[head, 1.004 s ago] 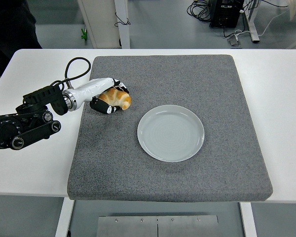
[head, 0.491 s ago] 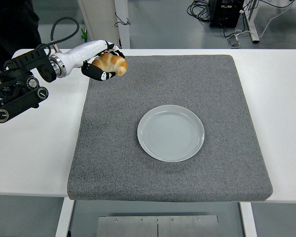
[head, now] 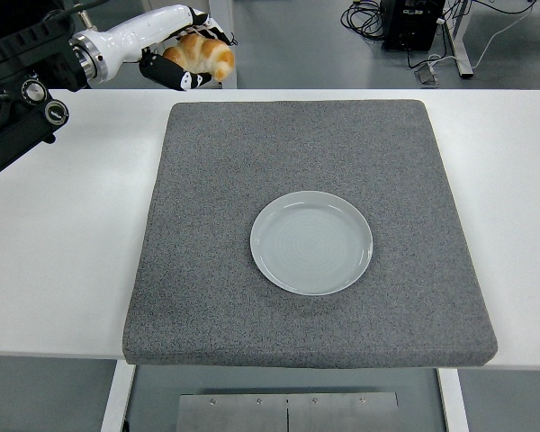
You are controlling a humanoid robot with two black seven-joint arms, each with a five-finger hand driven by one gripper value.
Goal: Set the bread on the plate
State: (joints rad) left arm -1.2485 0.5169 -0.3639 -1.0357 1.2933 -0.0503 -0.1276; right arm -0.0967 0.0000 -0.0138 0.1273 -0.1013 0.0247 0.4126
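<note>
1. The left robot hand (head: 187, 61), its fingers curled, grasps the golden-brown bread roll (head: 201, 55), raised near the upper left corner.
2. Below lies a grey felt mat (head: 207, 270) on the white surface (head: 63, 252).
3. The round pale-grey plate (head: 311, 242) sits empty mid-mat, well apart from the bread.

Left arm entering from 9 o'clock, raised toward 11 o'clock, left hand (head: 187, 61) with fingers curled around bread (head: 201, 54)

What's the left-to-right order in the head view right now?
Left arm → left hand gripping the bread → plate on the grey mat → black box on the floor, far behind.
</note>
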